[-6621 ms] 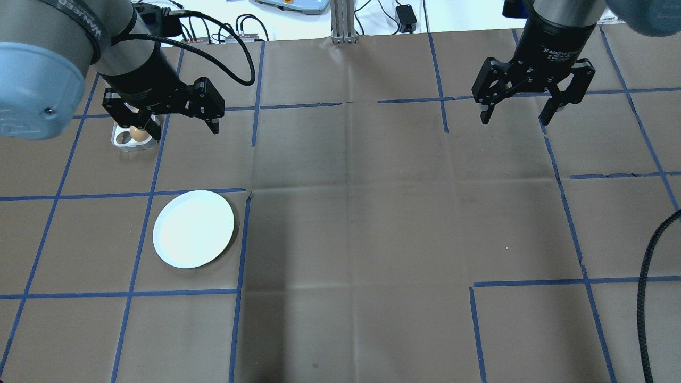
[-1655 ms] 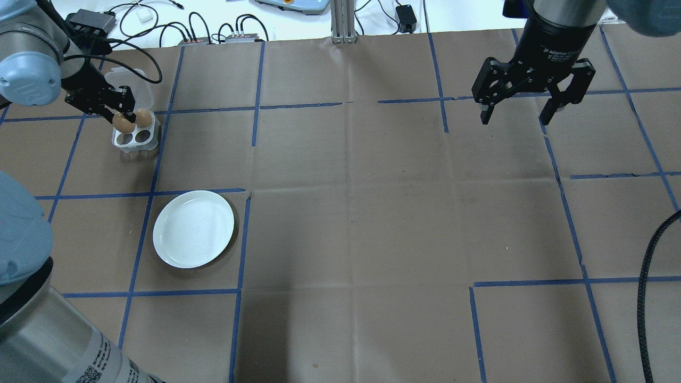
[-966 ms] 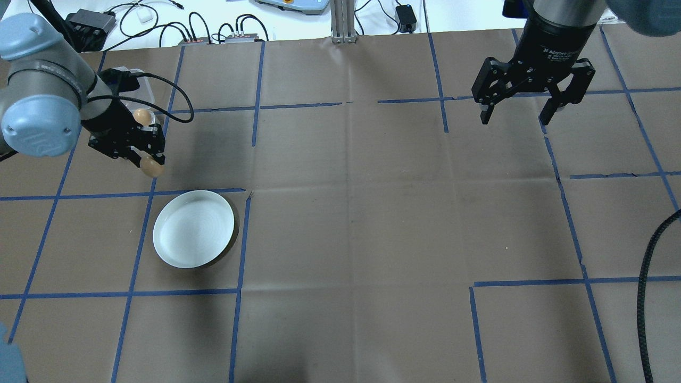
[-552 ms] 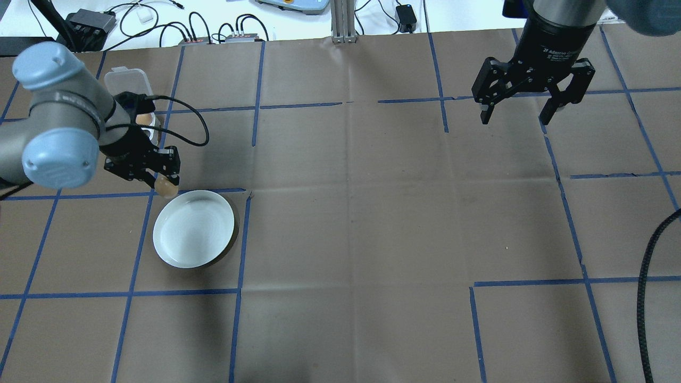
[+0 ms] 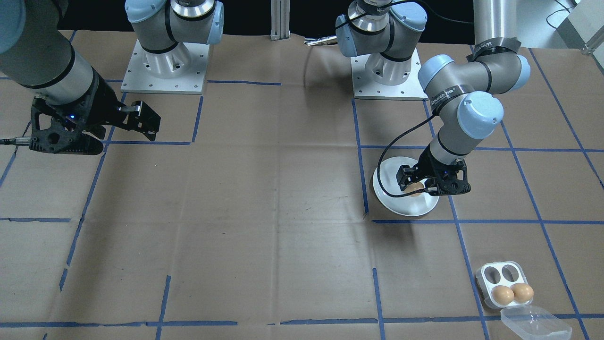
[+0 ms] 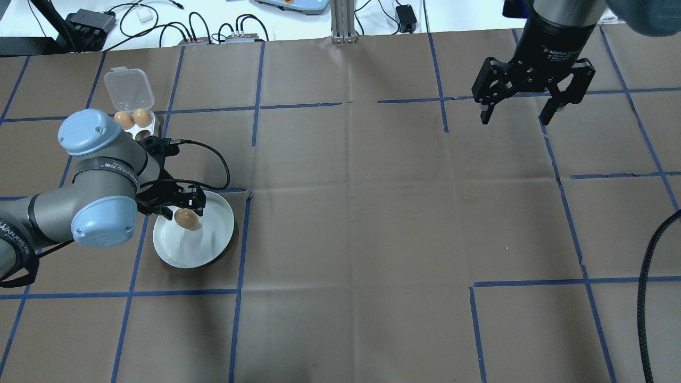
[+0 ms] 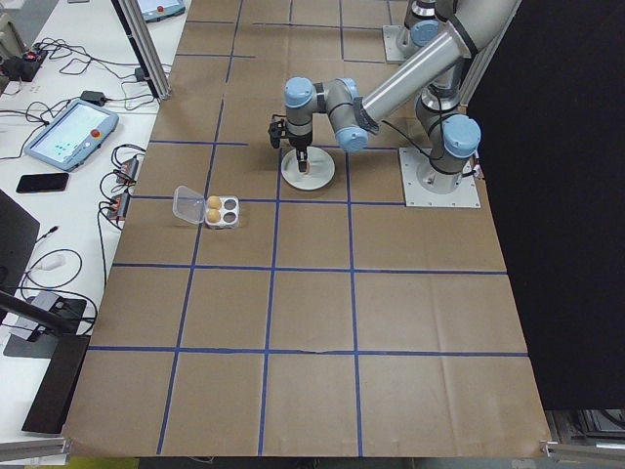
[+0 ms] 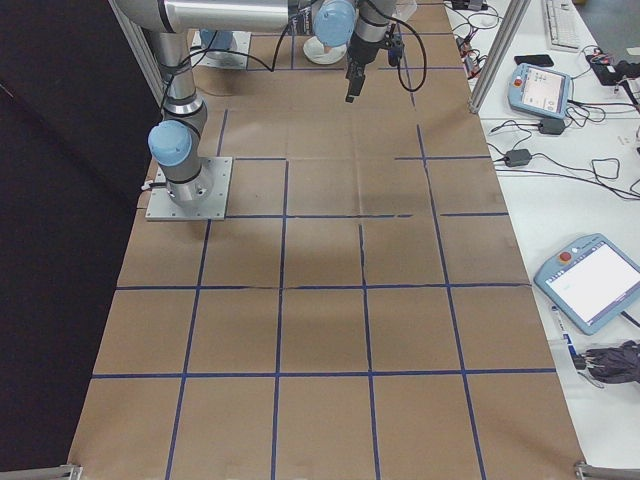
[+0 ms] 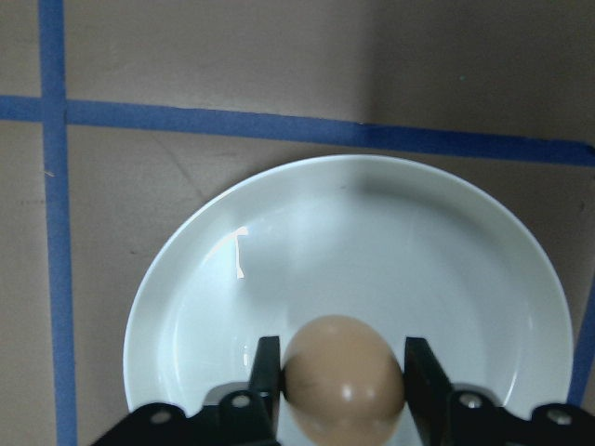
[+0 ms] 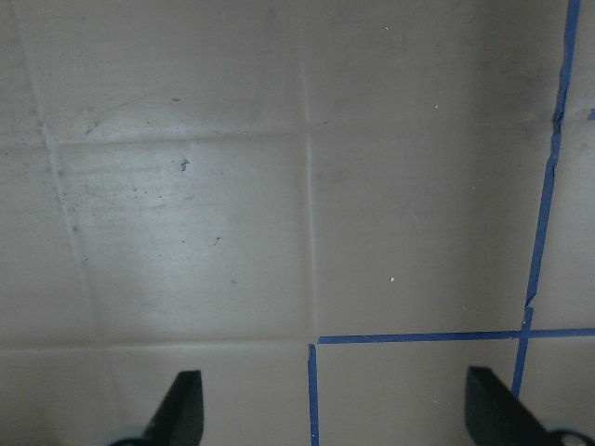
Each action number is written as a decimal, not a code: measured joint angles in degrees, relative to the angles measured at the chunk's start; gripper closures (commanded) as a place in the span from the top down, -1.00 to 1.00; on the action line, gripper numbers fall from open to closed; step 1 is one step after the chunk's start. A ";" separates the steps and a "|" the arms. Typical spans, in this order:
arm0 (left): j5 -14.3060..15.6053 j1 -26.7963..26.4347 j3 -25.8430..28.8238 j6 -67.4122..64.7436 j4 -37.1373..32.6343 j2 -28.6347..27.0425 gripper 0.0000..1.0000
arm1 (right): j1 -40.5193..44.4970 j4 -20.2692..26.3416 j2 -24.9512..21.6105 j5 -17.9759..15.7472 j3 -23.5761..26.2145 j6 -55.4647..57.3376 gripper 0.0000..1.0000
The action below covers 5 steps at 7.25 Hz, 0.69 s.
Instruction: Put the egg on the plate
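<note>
Holding the brown egg clamped between its two fingers, the left gripper hangs over the round white plate, apparently to lower it before letting go, while the right gripper waits spread apart, far across the table.

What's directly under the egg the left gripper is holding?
The white plate lies beneath the egg held in the left gripper. The egg hides the spot below; contact cannot be told.
</note>
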 measured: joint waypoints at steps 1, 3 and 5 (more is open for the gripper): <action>0.00 -0.04 0.60 0.13 -0.60 1.10 1.00 | 0.00 0.00 0.00 -0.03 0.00 0.00 1.00; 0.01 -0.09 3.18 0.19 -5.71 4.98 1.00 | 0.00 0.00 0.02 -0.02 0.00 0.00 1.00; 0.07 -0.14 7.87 0.35 -14.51 9.01 1.00 | 0.00 0.00 0.00 0.00 0.00 0.00 1.00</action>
